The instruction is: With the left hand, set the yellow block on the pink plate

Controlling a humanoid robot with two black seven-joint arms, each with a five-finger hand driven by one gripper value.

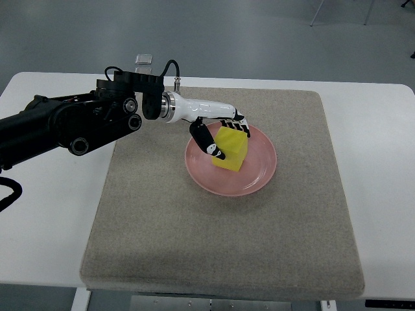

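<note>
The yellow block (232, 150) sits on the pink plate (259, 178), near its centre, gripped between the fingers (209, 142) of the left hand (217, 126): thumb on its near-left face, other fingers over its far top edge. The arm reaches in from the left, roughly level. The plate lies mid-mat (220, 246) on the white bench (45, 227), with open mat all around.

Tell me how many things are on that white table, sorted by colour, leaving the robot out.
Yellow: 1, the yellow block, held in the left hand
Pink: 1, the pink plate under the block
Beige: 1, the mat under the plate
Total: 3
</note>
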